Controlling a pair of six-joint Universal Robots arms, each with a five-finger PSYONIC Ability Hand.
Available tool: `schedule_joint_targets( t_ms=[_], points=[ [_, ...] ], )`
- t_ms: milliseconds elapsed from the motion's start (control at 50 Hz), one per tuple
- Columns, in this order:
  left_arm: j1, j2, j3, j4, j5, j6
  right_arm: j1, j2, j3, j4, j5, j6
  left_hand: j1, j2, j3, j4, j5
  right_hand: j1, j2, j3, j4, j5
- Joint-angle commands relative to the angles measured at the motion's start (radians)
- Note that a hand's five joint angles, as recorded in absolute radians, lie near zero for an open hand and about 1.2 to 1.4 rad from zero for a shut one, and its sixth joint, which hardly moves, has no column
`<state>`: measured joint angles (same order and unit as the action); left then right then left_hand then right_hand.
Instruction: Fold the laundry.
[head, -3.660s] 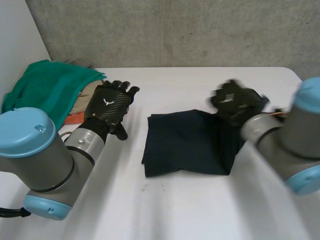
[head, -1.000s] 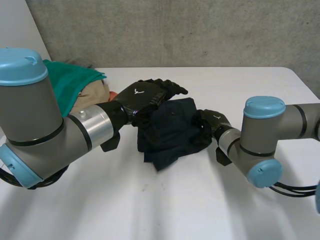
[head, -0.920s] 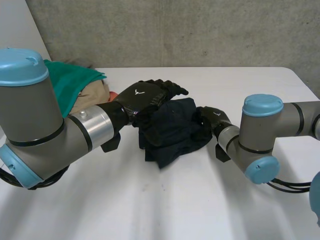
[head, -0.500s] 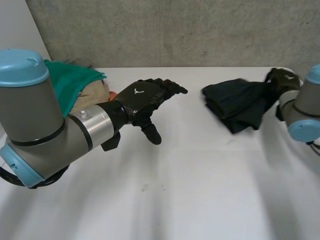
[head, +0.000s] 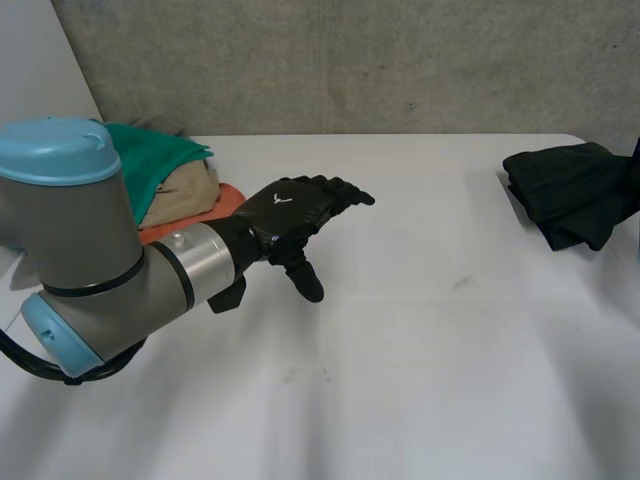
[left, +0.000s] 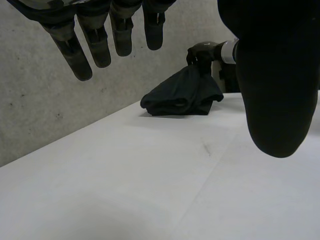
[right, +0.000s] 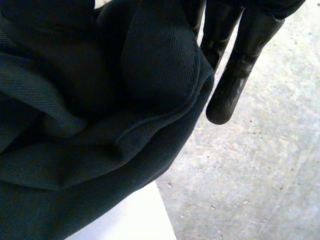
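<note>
At the surface's (head: 420, 330) far left corner lies the laundry pile (head: 185, 192), green cloth (head: 130, 160) on top; mid-surface the left hand (head: 290, 210) hovers, fingers straight, holding nothing; at the right edge the right hand (left: 204, 51) pinches the folded dark garment (head: 570, 190), seemingly setting it aside; next it must let go, then the pile; nothing blocks the way.

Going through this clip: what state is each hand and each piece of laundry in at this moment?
left hand: open, fingers straight, holding nothing, over the table.
right hand: shut on the dark cloth, gripping its upper part.
dark cloth: bunched, lower part resting on the table near its far right corner.
green cloth: draped loosely on top of the pile.
tan cloth: under the green cloth.
orange item: bottom of the pile, edge showing.
</note>
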<state>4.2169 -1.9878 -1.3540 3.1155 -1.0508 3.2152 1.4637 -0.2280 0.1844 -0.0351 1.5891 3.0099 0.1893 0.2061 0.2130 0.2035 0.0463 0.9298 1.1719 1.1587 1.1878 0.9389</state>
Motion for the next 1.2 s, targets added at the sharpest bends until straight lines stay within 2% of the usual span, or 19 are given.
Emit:
schedule_joint_targets(
  t_ms=[20, 40, 80, 140, 280, 380, 460, 500, 580, 600, 640, 680, 740, 760, 820, 880, 1000, 1140, 1200],
  points=[
    [0.002, -0.008, -0.002, -0.001, 0.0, 0.0, -0.016, -0.002, 0.044, 0.004, -0.066, -0.138, 0.012, -0.004, -0.011, -0.002, -0.019, -0.52, -0.762, -0.749, -0.778, -0.703],
    [0.003, -0.008, -0.004, -0.002, 0.0, 0.0, -0.016, -0.004, 0.056, 0.006, -0.066, -0.166, 0.012, -0.004, -0.011, -0.002, -0.019, -0.755, -0.997, -0.984, -1.013, -0.939],
    [0.005, -0.008, -0.004, -0.002, -0.002, 0.0, -0.013, -0.011, 0.101, 0.006, -0.052, -0.234, 0.012, -0.004, -0.011, -0.002, -0.019, -0.755, -0.997, -0.984, -1.013, -0.939],
    [0.003, -0.005, -0.005, -0.002, -0.002, 0.0, -0.01, -0.054, 0.167, 0.007, -0.035, -0.258, 0.012, -0.004, -0.011, -0.002, -0.019, -0.755, -0.997, -0.984, -1.013, -0.939],
    [0.003, 0.033, -0.005, -0.002, -0.003, -0.005, -0.02, -0.345, 0.545, -0.046, -0.023, -0.324, 0.012, -0.004, -0.011, -0.002, -0.019, -0.755, -0.997, -0.984, -1.013, -0.939],
    [0.011, 0.081, 0.003, 0.0, -0.005, -0.006, -0.051, -0.587, 0.754, -0.268, 0.005, -0.488, 0.012, -0.004, -0.011, -0.002, -0.019, -0.755, -0.997, -0.984, -1.013, -0.939],
    [0.026, 0.109, 0.016, 0.008, -0.012, -0.006, -0.054, -0.741, 0.857, -0.428, 0.025, -0.587, 0.012, -0.004, -0.011, -0.002, -0.019, -0.755, -0.997, -0.984, -1.013, -0.939],
    [0.044, 0.136, 0.026, 0.028, -0.044, -0.005, -0.043, -0.777, 0.892, -0.491, 0.017, -0.6, 0.015, -0.001, -0.008, 0.001, -0.016, -0.755, -0.997, -0.984, -1.013, -0.939],
    [0.098, 0.167, 0.039, 0.087, -0.13, 0.0, 0.067, -0.846, 0.992, -0.609, -0.04, -0.573, 0.018, 0.002, -0.005, 0.004, -0.013, -0.755, -0.997, -0.984, -1.013, -0.939],
    [0.112, 0.172, 0.044, 0.101, -0.15, 0.003, 0.128, -0.888, 1.045, -0.647, -0.091, -0.544, 0.018, 0.002, -0.005, 0.004, -0.013, -0.755, -0.997, -0.984, -1.013, -0.939],
    [0.161, 0.173, 0.058, 0.144, -0.199, 0.014, 0.17, -0.936, 1.096, -0.663, -0.144, -0.514, 0.015, -0.001, -0.008, 0.001, -0.016, -0.755, -0.997, -0.984, -1.013, -0.939],
    [0.201, 0.169, 0.068, 0.17, -0.213, 0.021, 0.233, -1.017, 1.19, -0.675, -0.245, -0.464, 0.015, -0.001, -0.008, 0.001, -0.016, -0.755, -0.997, -0.984, -1.013, -0.939],
    [0.303, 0.13, 0.096, 0.195, -0.215, 0.069, 0.294, -1.074, 1.303, -0.671, -0.378, -0.413, 0.015, -0.001, -0.008, 0.001, -0.016, -0.755, -0.997, -0.984, -1.013, -0.939],
    [0.358, 0.085, 0.114, 0.195, -0.21, 0.112, 0.309, -1.079, 1.326, -0.669, -0.403, -0.407, 0.015, -0.001, -0.008, 0.001, -0.016, -0.755, -0.997, -0.984, -1.013, -0.939],
    [0.422, 0.008, 0.153, 0.195, -0.21, 0.198, 0.375, -1.088, 1.409, -0.649, -0.484, -0.404, 0.015, -0.001, -0.008, 0.001, -0.016, -0.755, -0.997, -0.984, -1.013, -0.939],
    [0.485, -0.106, 0.208, 0.199, -0.209, 0.328, 0.415, -1.087, 1.451, -0.617, -0.483, -0.405, 0.015, -0.001, -0.008, 0.001, -0.016, -0.755, -0.997, -0.984, -1.013, -0.939],
    [0.532, -0.356, 0.376, 0.21, -0.187, 0.535, 0.457, -1.054, 1.494, -0.494, -0.451, -0.413, 0.018, 0.002, -0.005, 0.004, -0.013, -0.755, -0.997, -0.984, -1.013, -0.939],
    [0.587, -0.535, 0.53, 0.215, -0.181, 0.575, 0.449, -1.004, 1.498, -0.407, -0.405, -0.483, 0.033, 0.016, 0.009, 0.019, 0.001, -0.755, -0.997, -0.984, -1.013, -0.939],
    [0.594, -0.594, 0.582, 0.229, -0.176, 0.575, 0.443, -0.999, 1.506, -0.399, -0.388, -0.497, 0.205, 0.189, 0.182, 0.191, 0.174, -0.755, -0.997, -0.984, -1.013, -0.939]
  ],
)
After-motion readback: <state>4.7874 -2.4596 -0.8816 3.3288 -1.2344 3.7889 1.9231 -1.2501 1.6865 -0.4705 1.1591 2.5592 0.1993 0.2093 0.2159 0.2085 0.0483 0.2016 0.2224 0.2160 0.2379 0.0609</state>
